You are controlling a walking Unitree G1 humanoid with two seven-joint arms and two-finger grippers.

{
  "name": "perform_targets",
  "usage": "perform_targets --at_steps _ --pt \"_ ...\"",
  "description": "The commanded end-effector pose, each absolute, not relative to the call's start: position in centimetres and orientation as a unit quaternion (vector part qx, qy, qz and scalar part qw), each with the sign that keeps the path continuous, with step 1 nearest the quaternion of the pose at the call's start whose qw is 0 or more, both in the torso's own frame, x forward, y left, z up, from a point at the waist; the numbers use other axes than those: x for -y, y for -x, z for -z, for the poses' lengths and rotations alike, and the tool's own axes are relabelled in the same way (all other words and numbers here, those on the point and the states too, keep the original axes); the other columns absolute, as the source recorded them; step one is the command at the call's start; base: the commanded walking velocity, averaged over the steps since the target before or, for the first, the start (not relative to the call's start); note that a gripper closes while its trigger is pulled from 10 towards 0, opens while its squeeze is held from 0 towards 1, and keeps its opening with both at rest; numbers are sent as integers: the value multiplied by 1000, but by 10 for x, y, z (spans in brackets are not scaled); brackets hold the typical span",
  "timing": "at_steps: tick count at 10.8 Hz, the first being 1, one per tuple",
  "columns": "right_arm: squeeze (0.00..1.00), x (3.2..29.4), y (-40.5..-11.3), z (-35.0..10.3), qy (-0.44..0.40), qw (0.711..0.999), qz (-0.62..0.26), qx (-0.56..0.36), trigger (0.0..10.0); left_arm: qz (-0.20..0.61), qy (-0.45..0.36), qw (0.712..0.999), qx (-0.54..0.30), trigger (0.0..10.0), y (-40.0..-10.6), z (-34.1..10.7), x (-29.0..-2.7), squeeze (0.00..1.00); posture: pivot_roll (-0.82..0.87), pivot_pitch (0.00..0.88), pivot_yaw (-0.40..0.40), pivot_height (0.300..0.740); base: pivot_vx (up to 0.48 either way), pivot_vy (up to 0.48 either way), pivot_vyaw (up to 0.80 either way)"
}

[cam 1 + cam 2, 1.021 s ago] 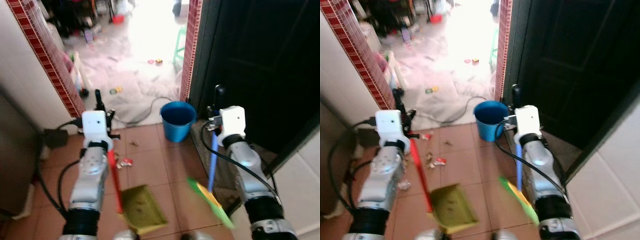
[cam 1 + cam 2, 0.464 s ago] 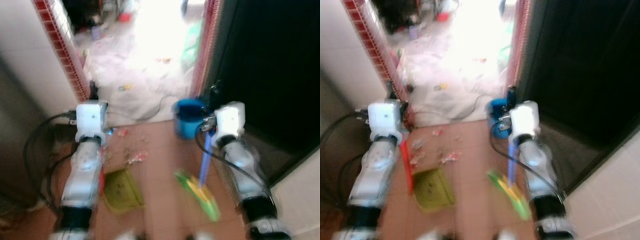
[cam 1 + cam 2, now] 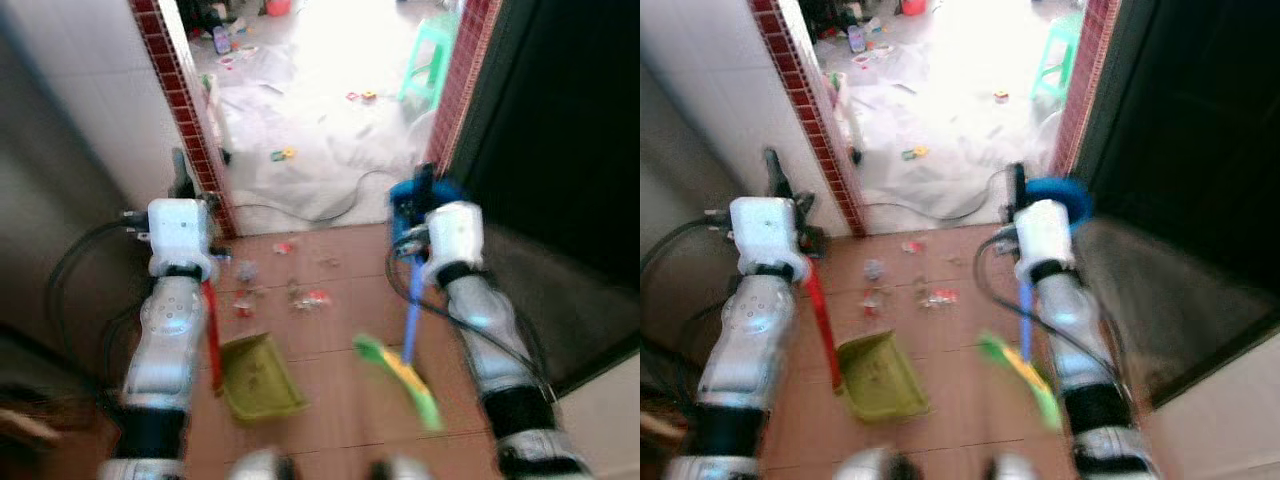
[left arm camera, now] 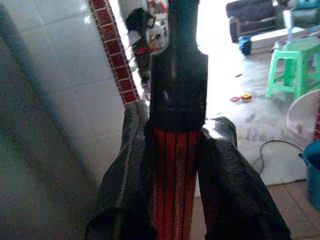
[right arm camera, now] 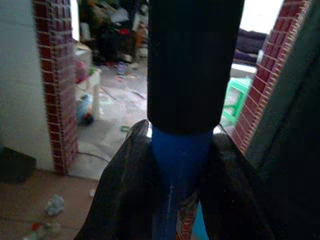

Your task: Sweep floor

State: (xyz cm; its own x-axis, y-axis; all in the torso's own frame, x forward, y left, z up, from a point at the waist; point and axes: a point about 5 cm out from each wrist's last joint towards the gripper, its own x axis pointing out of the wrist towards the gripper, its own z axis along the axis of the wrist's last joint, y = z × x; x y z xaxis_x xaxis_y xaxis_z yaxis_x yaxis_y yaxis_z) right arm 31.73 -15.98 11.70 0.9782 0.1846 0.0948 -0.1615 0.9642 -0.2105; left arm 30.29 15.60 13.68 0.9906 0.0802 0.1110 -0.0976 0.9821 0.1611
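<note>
The left gripper (image 4: 172, 150) has its jaws pinching the red handle (image 4: 172, 190) of a yellow-green dustpan (image 3: 258, 375), with a black finger on each side of the ribbed shaft just below its black grip. The right gripper (image 5: 180, 160) is clamped the same way on the blue handle (image 5: 177, 200) of a broom (image 3: 398, 375), its jaws closed around the shaft just under a black end cap. In the head views the dustpan rests on the terracotta tile floor (image 3: 330, 420) at about 7 o'clock of the frame centre, its red handle rising along the inside of the left arm (image 3: 170, 320). The broom's green and yellow head (image 3: 1025, 378) lies on the tiles at about 5 o'clock, to the right of the dustpan and apart from it, with the blue handle slanting up to the right arm (image 3: 470, 300). A scatter of small litter (image 3: 290, 290) sits on the tiles beyond both tools, near the threshold at 12 o'clock. Behind the right gripper stands a blue bucket (image 3: 1055, 192). Past the threshold, between red brick-patterned door edges (image 3: 185, 110), a pale, brightly lit floor carries a dark cable (image 3: 330, 205), small scraps and a green stool (image 3: 430, 65). The head views are blurred.
</note>
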Motion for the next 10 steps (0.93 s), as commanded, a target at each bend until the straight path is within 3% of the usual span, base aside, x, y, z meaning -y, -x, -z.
perform_targets --at_steps 1,4,6,10 --pt "0 156 -321 -131 112 986 -92 87 10000 -64 -91 989 97 10000 -304 -155 -165 0 -58 0 58 740 0 0 0" --pt "0 153 -322 -132 111 985 -94 93 10000 -58 -88 990 98 10000 -296 -150 -167 0 -47 0 52 740 0 0 0" --pt "0 153 -322 -134 111 984 -95 100 10000 -90 -83 990 69 10000 -290 -129 -184 0 -43 0 55 740 0 0 262" --pt "0 153 -321 -133 104 985 -90 100 10000 -82 -71 992 64 10000 -292 -126 -180 0 -43 0 63 740 300 0 0"
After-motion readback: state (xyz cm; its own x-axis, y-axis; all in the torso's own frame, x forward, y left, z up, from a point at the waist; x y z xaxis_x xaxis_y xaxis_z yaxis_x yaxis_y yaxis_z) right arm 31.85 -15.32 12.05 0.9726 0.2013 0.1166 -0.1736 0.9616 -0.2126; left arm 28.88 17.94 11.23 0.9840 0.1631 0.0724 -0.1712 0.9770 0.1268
